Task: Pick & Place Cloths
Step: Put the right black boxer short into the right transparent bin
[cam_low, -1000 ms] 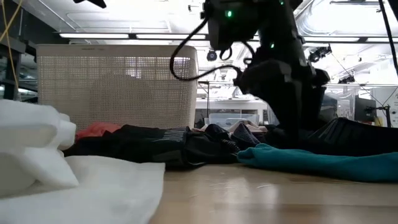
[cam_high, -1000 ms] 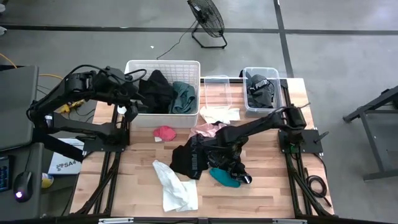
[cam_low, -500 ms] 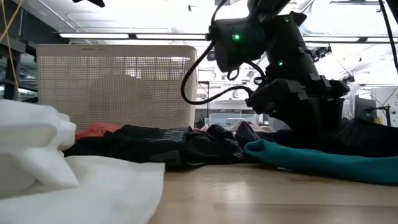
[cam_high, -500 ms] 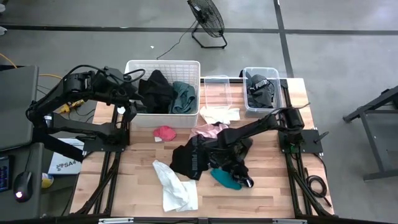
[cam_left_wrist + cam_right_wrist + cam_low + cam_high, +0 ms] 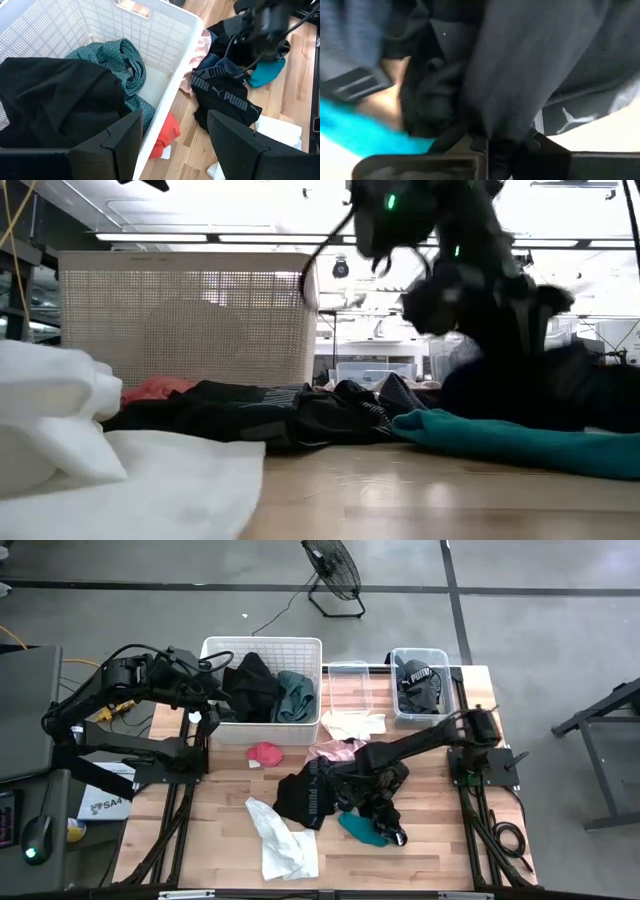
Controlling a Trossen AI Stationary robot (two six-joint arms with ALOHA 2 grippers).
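My right gripper point(image 5: 487, 150) is shut on a dark cloth point(image 5: 372, 762) in the heap at the table's middle, pointing steeply down. Beside it lie a black printed cloth point(image 5: 310, 795), a teal cloth point(image 5: 360, 827) and a pink cloth point(image 5: 335, 748). A white cloth point(image 5: 282, 845) lies near the front edge and a red-pink cloth point(image 5: 265, 752) by the basket. My left gripper point(image 5: 172, 145) hangs open over the white basket point(image 5: 215, 648), which holds a black cloth point(image 5: 55, 100) and a teal-green cloth point(image 5: 117, 62). My right gripper pinches a raised fold of the dark cloth point(image 5: 485, 120) between its two fingers, coming from above and pointing steeply down. The rest of the cloth lies bunched on the heap on the table point(image 5: 520, 395). How many layers are in the fold I cannot tell.
Two clear tubs stand at the far edge, one point(image 5: 348, 680) bare, one point(image 5: 420, 685) with a black cloth inside. Another white cloth point(image 5: 352, 725) lies before them. Bare wood shows at the table's near right point(image 5: 440, 840).
My right hand has shifted a little over the heap and rolled its wrist. The dark cloth under it now stands bunched higher than before in the low view. My left arm has kept still.
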